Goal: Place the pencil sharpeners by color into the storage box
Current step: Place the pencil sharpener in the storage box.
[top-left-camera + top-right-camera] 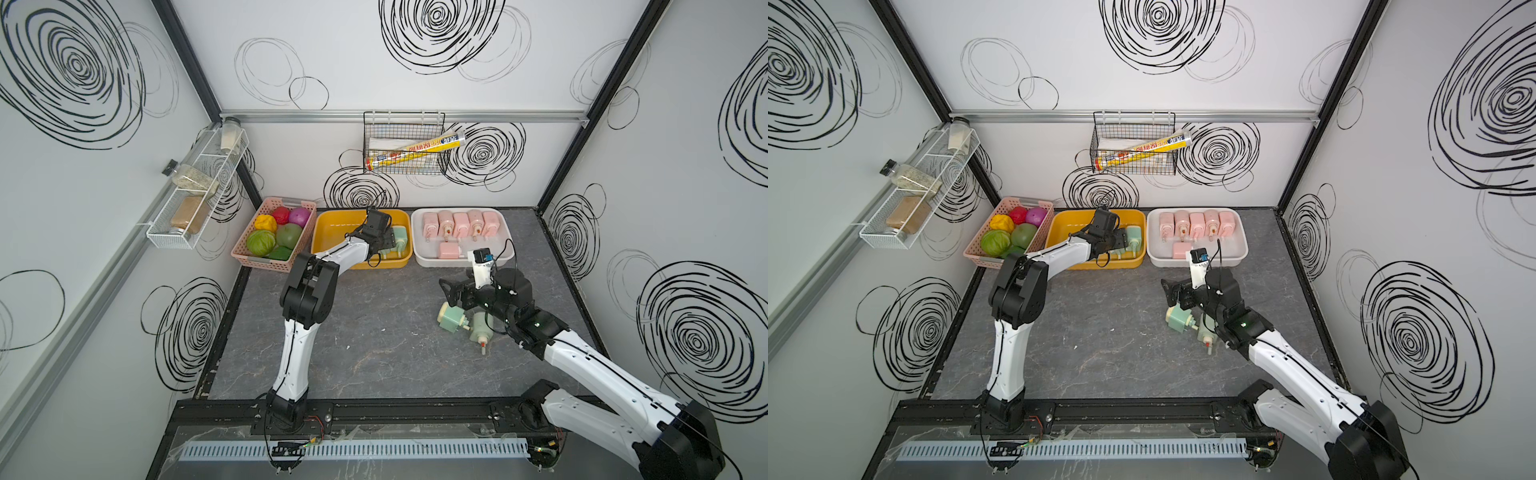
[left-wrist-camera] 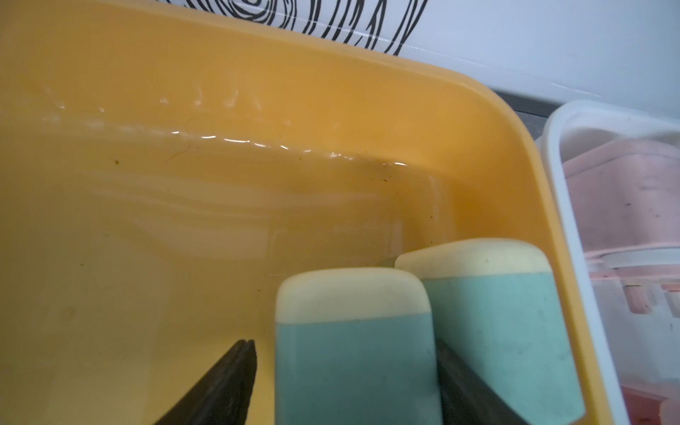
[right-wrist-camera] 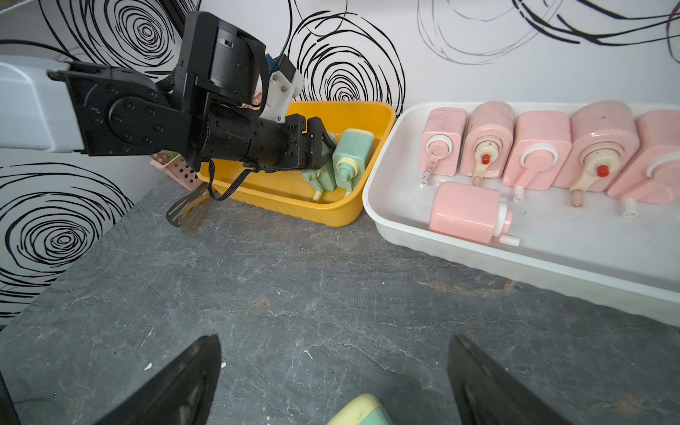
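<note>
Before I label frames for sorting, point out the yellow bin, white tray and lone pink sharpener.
yellow bin (image 1: 332, 227): top view, bare floor.
white tray (image 3: 552, 257): right wrist view, bare floor.
lone pink sharpener (image 3: 465, 211): right wrist view, pink body.

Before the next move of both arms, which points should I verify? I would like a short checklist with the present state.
1. Left end effector open around the green sharpener in the yellow bin: ok, a gap shows on one side.
2. Other side clear of that sharpener: cannot tell.
3. Six pink sharpeners in the white tray: ok.
4. Right end effector open above the table: ok.
5. Green sorting finished: not ok, two loose green sharpeners lie on the table.
</note>
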Controlling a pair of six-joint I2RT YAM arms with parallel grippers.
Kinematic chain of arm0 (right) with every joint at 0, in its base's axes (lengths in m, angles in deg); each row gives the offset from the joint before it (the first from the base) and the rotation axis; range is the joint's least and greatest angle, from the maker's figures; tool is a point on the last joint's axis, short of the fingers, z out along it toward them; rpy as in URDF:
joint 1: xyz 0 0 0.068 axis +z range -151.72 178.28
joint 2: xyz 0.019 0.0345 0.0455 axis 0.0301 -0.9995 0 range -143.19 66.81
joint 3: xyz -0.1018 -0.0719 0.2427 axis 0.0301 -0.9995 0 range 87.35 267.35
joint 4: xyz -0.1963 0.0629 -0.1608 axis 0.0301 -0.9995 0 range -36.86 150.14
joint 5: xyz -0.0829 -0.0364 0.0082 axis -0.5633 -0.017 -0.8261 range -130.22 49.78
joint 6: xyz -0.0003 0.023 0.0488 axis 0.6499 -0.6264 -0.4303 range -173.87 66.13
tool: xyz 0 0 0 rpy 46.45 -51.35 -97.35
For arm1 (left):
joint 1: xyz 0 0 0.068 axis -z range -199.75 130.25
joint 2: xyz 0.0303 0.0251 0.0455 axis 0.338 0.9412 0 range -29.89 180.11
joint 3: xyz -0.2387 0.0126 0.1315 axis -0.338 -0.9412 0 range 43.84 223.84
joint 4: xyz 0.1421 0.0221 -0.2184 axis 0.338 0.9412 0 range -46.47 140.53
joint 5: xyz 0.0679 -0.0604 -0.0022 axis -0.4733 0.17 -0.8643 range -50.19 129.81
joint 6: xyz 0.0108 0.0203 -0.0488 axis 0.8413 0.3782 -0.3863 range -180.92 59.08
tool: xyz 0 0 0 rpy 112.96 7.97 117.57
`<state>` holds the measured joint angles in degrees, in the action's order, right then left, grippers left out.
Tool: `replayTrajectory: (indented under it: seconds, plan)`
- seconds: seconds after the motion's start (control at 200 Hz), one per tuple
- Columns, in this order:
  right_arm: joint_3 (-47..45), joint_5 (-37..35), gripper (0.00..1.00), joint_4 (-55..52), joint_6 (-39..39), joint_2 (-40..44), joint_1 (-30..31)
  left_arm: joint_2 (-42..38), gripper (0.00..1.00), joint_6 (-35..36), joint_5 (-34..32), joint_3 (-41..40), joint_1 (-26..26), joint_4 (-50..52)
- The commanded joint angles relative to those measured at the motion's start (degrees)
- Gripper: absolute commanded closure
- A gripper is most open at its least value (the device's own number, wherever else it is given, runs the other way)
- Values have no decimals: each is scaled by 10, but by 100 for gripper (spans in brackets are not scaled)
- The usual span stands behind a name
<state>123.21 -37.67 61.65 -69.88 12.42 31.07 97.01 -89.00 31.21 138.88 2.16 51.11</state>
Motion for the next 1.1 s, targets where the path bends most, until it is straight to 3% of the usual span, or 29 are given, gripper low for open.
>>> replayTrajectory:
  seconds: [0.0, 0.255, 0.455, 0.771, 0.911, 1.091]
  plan:
    - [-7, -3, 0, -2, 3, 10, -2, -42, 17, -9, 19, 0, -11, -22]
    - [-2, 5, 0, -10, 10, 1, -3, -58, 0, -46, 57, -26, -21, -61]
    - [9, 22, 0, -41, 22, -18, -4, -49, 1, -63, 105, -25, -20, -85]
    - [25, 39, 0, -114, 20, -76, -9, -49, 1, -51, 115, -30, -23, -85]
    - [35, 74, 0, -145, 21, -105, -18, -102, 1, -29, 93, -68, -24, -74]
    - [62, 98, 0, -192, 25, -154, -21, -248, 1, -24, 36, -213, 2, -91]
